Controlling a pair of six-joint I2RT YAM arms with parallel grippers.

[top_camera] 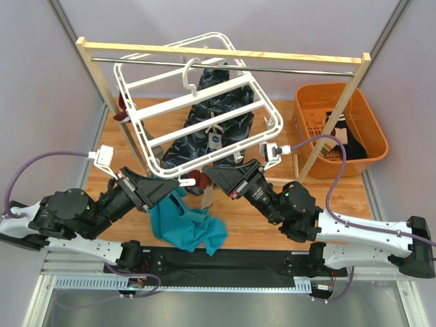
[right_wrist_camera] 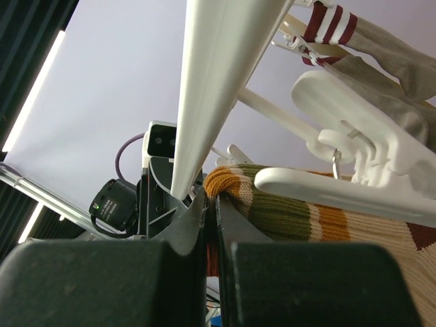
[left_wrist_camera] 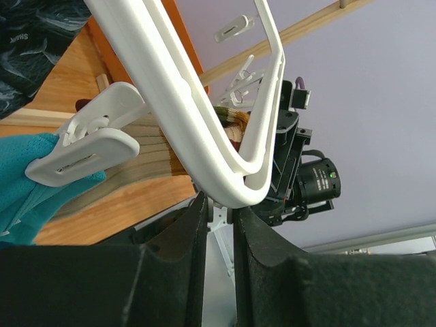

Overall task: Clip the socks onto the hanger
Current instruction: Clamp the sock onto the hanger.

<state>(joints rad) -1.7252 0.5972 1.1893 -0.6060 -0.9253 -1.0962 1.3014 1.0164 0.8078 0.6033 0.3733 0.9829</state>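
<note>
The white hanger (top_camera: 184,100) hangs tilted from the rack's rail. My left gripper (top_camera: 178,182) is shut on a white part at the hanger's rounded near corner (left_wrist_camera: 231,184), and its fingertips (left_wrist_camera: 197,204) pinch that part. My right gripper (top_camera: 203,176) is shut on an orange, olive and cream striped sock (right_wrist_camera: 286,211) just under the frame (right_wrist_camera: 218,68). A white clip (right_wrist_camera: 340,187) lies over this sock. A teal cloth (top_camera: 187,221) lies on the table below; it also shows in the left wrist view (left_wrist_camera: 24,184), beside another clip (left_wrist_camera: 88,146). A beige sock with red and white stripes (right_wrist_camera: 381,48) hangs from a far clip.
The wooden rack (top_camera: 225,53) with its metal rail (top_camera: 306,68) spans the back. A dark patterned cloth (top_camera: 221,112) lies under the hanger. An orange basket (top_camera: 310,102) with dark clothes stands at the right. Both arms meet under the hanger's near edge.
</note>
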